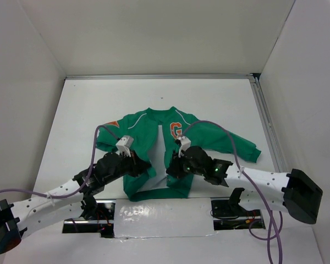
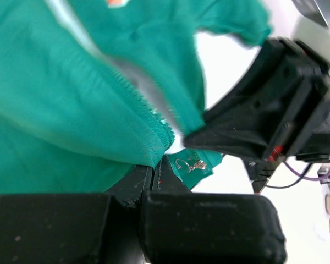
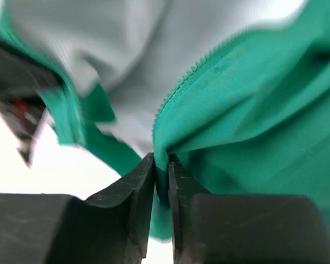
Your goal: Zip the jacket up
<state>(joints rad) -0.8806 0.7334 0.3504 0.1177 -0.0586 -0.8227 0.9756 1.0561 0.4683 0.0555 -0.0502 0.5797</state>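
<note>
The green jacket (image 1: pixel 146 129) lies front-up on the white table, open down the middle with grey lining (image 3: pixel 126 66) showing and an orange G (image 1: pixel 176 131) on the chest. At the hem, my left gripper (image 1: pixel 147 167) (image 2: pixel 157 162) is shut on the left front edge. A small metal zip pull (image 2: pixel 192 164) lies just beyond its tips. My right gripper (image 1: pixel 171 169) (image 3: pixel 161 159) pinches a fold of the jacket's right front edge just below the zipper teeth (image 3: pixel 181 88), with the jaws slightly apart around the cloth. The two grippers are a short gap apart.
White walls close in the table on three sides, and a metal rail (image 1: pixel 267 126) runs along the right edge. A silver taped strip (image 1: pixel 165 217) lies between the arm bases. Purple cables (image 1: pixel 96 146) arch over both arms. The right sleeve (image 1: pixel 239 148) reaches toward the rail.
</note>
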